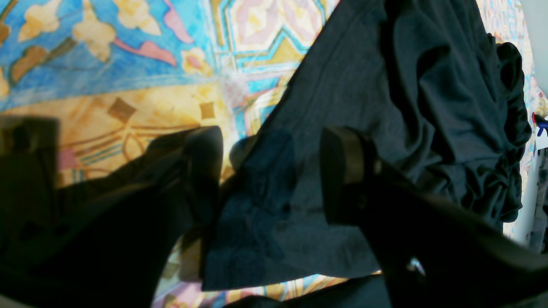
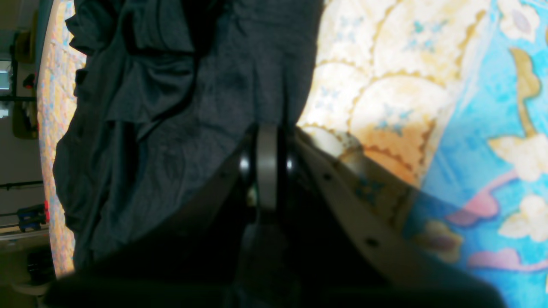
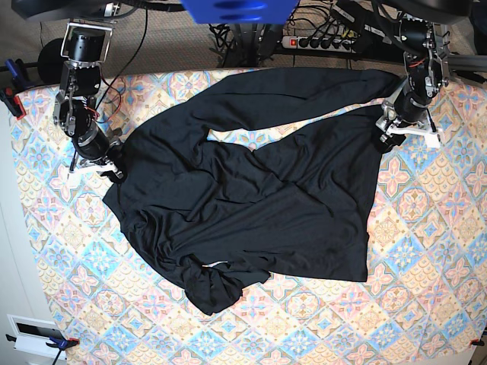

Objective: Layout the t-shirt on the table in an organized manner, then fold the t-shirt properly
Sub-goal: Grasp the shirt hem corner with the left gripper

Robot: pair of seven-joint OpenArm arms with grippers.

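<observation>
Base view, right pincer (image 3: 114,169) clamped on the t-shirt (image 3: 251,198) edge, left pincer (image 3: 384,137) spread apart over the opposite edge, black plain shirt stretched crosswise between them, rumpled, bunched toward the near side, on the patterned table (image 3: 426,251).

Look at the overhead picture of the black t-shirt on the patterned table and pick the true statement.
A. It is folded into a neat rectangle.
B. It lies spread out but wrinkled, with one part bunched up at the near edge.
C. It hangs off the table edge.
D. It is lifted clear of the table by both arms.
B: the t-shirt lies spread across the table, creased, with a bunched lump at its near edge.
</observation>
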